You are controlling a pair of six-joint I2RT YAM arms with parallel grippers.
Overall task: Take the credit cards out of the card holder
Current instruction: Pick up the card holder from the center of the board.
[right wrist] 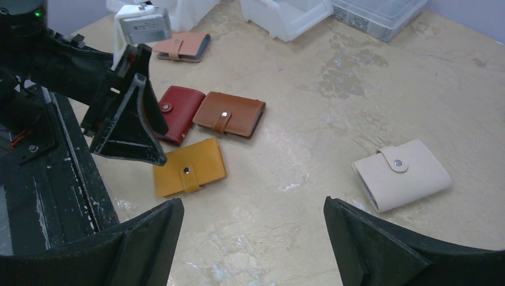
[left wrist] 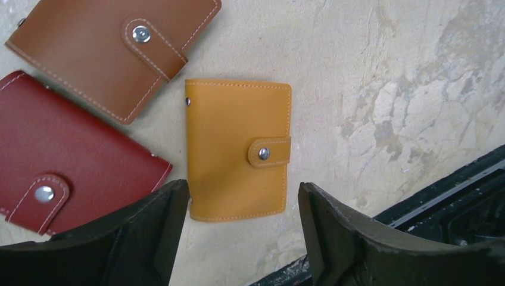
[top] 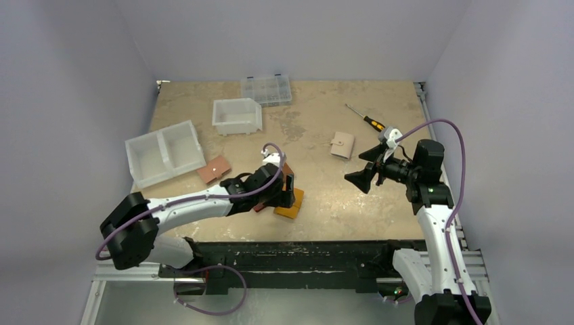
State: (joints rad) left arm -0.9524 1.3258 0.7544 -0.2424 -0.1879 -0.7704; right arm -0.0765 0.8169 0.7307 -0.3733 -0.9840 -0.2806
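Note:
The mustard-yellow card holder point(left wrist: 235, 149) lies flat on the table, folded shut with its snap tab fastened. It also shows in the top view point(top: 291, 204) and the right wrist view point(right wrist: 189, 167). No credit cards are in view. My left gripper point(left wrist: 243, 196) is open and empty, hovering just above the holder's near edge with its fingers straddling it; it shows in the top view point(top: 284, 188). My right gripper point(right wrist: 253, 208) is open and empty, held above the table to the right point(top: 359, 175), well away from the holder.
A brown wallet point(left wrist: 113, 47) and a dark red wallet point(left wrist: 65, 149) lie close to the holder's left. A cream wallet point(top: 342, 145), a pink wallet point(top: 214, 169), white bins point(top: 164, 152), a clear organiser box point(top: 266, 89) and a screwdriver point(top: 365, 118) lie farther off.

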